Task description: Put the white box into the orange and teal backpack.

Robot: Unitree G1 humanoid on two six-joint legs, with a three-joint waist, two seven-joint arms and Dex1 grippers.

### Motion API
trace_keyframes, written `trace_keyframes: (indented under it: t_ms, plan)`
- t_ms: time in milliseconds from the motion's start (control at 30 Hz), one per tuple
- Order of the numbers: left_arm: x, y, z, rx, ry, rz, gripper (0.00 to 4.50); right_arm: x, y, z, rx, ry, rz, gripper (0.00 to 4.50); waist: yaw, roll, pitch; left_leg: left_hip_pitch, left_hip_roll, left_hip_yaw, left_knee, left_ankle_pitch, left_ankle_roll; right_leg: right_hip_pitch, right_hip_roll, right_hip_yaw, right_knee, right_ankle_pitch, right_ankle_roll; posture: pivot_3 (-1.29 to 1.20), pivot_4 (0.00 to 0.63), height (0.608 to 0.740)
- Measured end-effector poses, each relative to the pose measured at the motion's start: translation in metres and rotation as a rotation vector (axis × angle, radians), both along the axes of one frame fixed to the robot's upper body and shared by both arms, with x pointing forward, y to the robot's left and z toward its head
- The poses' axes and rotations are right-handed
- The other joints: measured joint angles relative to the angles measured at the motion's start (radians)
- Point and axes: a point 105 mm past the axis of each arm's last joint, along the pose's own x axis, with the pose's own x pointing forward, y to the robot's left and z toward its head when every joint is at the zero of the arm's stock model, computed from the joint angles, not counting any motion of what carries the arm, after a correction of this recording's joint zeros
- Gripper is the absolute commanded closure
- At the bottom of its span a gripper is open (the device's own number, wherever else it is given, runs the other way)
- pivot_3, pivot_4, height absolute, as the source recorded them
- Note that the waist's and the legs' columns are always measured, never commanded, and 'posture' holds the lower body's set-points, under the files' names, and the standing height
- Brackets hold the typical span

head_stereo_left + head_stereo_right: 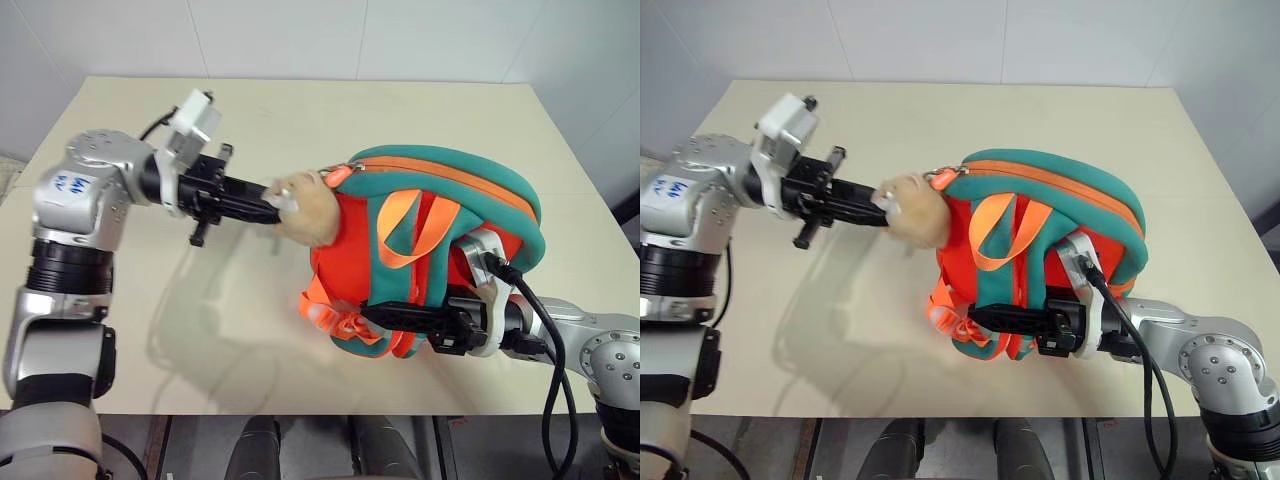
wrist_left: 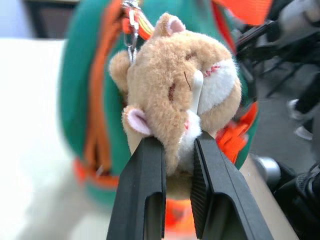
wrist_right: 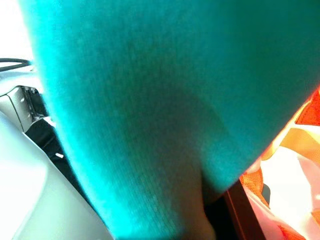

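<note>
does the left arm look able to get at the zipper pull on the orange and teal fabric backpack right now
Probably not yet. The left gripper has its jaws pinched on the tan plush toy charm, which hangs from the metal zipper pull on the orange and teal fabric backpack; it would need to release first.

We are counting one orange and teal backpack [image 1: 440, 215] sitting on one table [image 1: 300, 120]. We are seeing one tan plush toy charm [image 2: 175, 95] hanging from it, and one silver clip [image 2: 131, 30] holding that charm on. We are making out one orange strap [image 1: 405, 230] looping over its front. We are counting two grippers: the left gripper [image 1: 265, 208] and the right gripper [image 1: 372, 313], each with two black fingers [image 2: 145, 190].
</note>
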Motion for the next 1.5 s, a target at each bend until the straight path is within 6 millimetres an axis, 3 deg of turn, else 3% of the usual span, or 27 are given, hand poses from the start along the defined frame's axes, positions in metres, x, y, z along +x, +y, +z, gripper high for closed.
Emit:
trace_keyframes:
  t_ms: [133, 267, 433, 600, 867, 1000, 1167, 1300, 1433, 1500]
  plan:
    - [0.016, 0.025, -0.007, 0.058, 0.048, 0.132, 4.20, 0.000, 0.000, -0.001, 0.002, 0.004, -0.001, 4.50, -0.004, 0.000, 0.000, 0.000, 0.000, 0.000, -0.001, 0.000, 0.000, 0.000, 0.000, 0.000, -0.001, 0.000, 0.000, 0.00, 0.150, 0.740]
    - [0.036, 0.038, -0.040, 0.067, 0.182, 0.229, 4.20, 0.001, 0.003, -0.001, 0.015, 0.012, -0.009, 4.50, -0.007, 0.000, 0.000, 0.000, 0.000, 0.000, -0.001, 0.000, 0.000, 0.000, 0.000, 0.000, 0.000, 0.000, 0.000, 0.00, 0.150, 0.740]
    - [0.046, 0.030, -0.083, 0.063, 0.306, 0.235, 4.20, 0.002, 0.004, -0.002, 0.018, 0.017, -0.018, 4.50, -0.010, 0.000, 0.000, 0.000, 0.000, 0.000, -0.003, 0.000, 0.000, 0.000, 0.000, 0.000, -0.001, 0.000, 0.000, 0.00, 0.150, 0.740]
    - [0.034, 0.016, -0.129, 0.090, 0.410, 0.184, 4.20, 0.004, 0.004, -0.003, 0.004, 0.004, -0.029, 4.50, -0.012, 0.000, 0.000, 0.000, 0.000, 0.000, -0.004, 0.000, 0.000, -0.001, 0.000, 0.000, -0.001, -0.001, -0.001, 0.00, 0.150, 0.740]
    - [0.008, 0.011, -0.133, 0.094, 0.354, 0.099, 4.20, 0.015, 0.005, -0.002, -0.031, -0.076, -0.092, 4.50, -0.010, 0.000, 0.000, 0.000, 0.000, 0.000, -0.004, 0.000, 0.000, -0.001, 0.000, 0.000, 0.000, -0.001, -0.001, 0.00, 0.150, 0.740]
    - [-0.001, 0.021, -0.111, 0.065, 0.257, 0.102, 4.20, 0.036, -0.002, 0.005, -0.056, -0.203, -0.254, 3.14, -0.011, 0.000, 0.000, 0.000, 0.000, 0.000, -0.004, 0.000, 0.000, -0.001, -0.001, 0.000, -0.001, -0.001, -0.001, 0.00, 0.150, 0.740]
    - [-0.006, 0.017, -0.078, -0.001, 0.120, 0.118, 2.50, 0.042, -0.016, 0.026, -0.090, -0.353, -0.339, 1.37, -0.005, 0.000, 0.000, 0.000, 0.000, 0.000, -0.005, 0.000, -0.001, -0.001, -0.001, 0.000, -0.002, -0.001, -0.001, 0.00, 0.150, 0.740]
    - [-0.008, 0.021, -0.076, -0.006, 0.098, 0.145, 1.26, 0.030, -0.026, 0.019, -0.182, -0.383, -0.312, 0.06, 0.004, 0.000, 0.000, 0.000, 0.000, 0.000, -0.006, 0.000, 0.000, -0.001, -0.001, 0.000, -0.003, -0.001, -0.001, 0.00, 0.150, 0.740]
    - [-0.015, 0.029, -0.083, 0.017, 0.113, 0.160, 0.02, 0.024, -0.045, 0.013, -0.257, -0.369, -0.325, 0.00, 0.007, 0.000, 0.000, 0.001, 0.000, 0.001, -0.006, 0.000, 0.000, -0.001, -0.001, 0.000, -0.003, -0.001, -0.001, 0.00, 0.150, 0.740]
    - [-0.017, 0.031, -0.086, 0.020, 0.115, 0.161, 0.02, 0.022, -0.054, 0.014, -0.283, -0.369, -0.336, 0.00, 0.011, 0.000, 0.000, 0.001, 0.000, 0.001, -0.006, 0.000, 0.000, -0.001, -0.001, 0.000, -0.003, -0.001, -0.001, 0.00, 0.150, 0.740]
